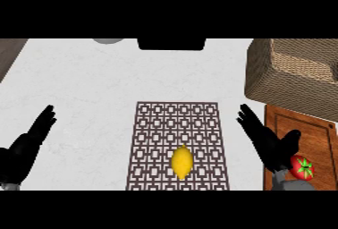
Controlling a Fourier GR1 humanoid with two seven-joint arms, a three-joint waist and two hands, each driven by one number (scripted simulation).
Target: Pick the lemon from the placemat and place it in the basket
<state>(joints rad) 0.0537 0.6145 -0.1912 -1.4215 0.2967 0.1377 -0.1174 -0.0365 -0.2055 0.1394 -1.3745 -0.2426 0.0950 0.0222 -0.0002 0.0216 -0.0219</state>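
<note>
The lemon (182,162) lies near on the placemat (177,129), pointing near to far. The right hand (269,141), fingers straight and empty, is closer than the left hand (27,143), also open.

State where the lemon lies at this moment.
In the head view, the lemon lies on the patterned placemat, near its lower edge and slightly right of its middle, between the two hands and nearer the right hand.

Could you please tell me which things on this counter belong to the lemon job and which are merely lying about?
Belong to the job:
lemon
placemat under it
basket

Lying about:
tomato
wooden board
</note>
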